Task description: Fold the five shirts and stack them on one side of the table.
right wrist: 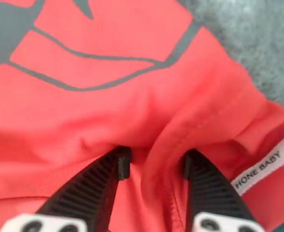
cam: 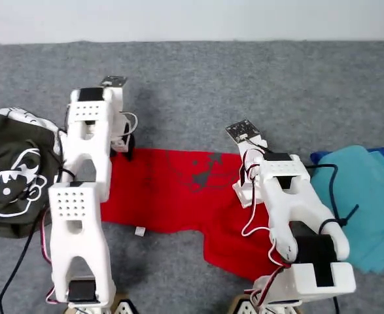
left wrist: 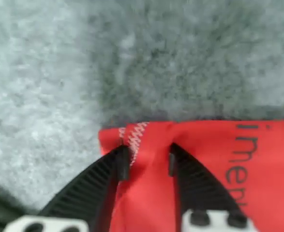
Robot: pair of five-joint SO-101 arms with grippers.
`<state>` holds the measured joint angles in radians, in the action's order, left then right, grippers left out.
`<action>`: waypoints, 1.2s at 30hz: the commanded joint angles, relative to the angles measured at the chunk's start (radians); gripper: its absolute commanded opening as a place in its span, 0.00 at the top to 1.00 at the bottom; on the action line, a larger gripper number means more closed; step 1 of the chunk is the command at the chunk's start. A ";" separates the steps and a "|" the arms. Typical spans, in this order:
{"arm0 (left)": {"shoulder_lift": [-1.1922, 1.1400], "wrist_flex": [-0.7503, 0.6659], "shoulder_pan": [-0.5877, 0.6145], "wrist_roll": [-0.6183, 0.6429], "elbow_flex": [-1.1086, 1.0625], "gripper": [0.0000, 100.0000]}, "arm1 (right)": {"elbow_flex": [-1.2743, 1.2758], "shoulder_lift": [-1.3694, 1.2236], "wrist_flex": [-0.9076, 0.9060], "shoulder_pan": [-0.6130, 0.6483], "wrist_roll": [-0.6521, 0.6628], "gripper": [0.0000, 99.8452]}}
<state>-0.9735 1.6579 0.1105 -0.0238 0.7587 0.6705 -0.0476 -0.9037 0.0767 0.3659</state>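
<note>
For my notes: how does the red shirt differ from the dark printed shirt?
The red shirt lies spread out; the dark shirt sits bunched up. The left gripper and right gripper are at the red shirt, their jaws still part open; nothing holds the dark shirt. Both carry a print.

The spread shirt (cam: 172,190) lies flat on the table (cam: 192,78), across the front of both arms. To its left, a little apart from it, sits a bundled shirt (cam: 8,183). To its right lies a pile of shirts (cam: 368,196). The left gripper (left wrist: 146,162) is at the spread shirt's far left corner, with that corner between its jaws. The right gripper (right wrist: 155,166) is at the spread shirt's far right end, beside the neck label (right wrist: 265,169), with a ridge of cloth between its open jaws.
</note>
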 commanded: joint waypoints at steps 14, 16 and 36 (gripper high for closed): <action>-0.190 0.021 0.255 -0.014 0.366 0.86 | 0.002 -0.048 0.008 -0.047 0.003 0.87; -0.203 0.040 0.253 -0.014 0.392 0.86 | 0.005 -0.048 0.008 -0.045 0.038 0.96; -0.199 0.052 0.285 -0.012 0.588 0.86 | 0.018 -0.048 -0.015 -0.053 0.052 0.99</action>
<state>-1.1991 1.7208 0.3176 -0.0253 1.2881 0.6628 -0.0491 -0.8961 0.0476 0.4089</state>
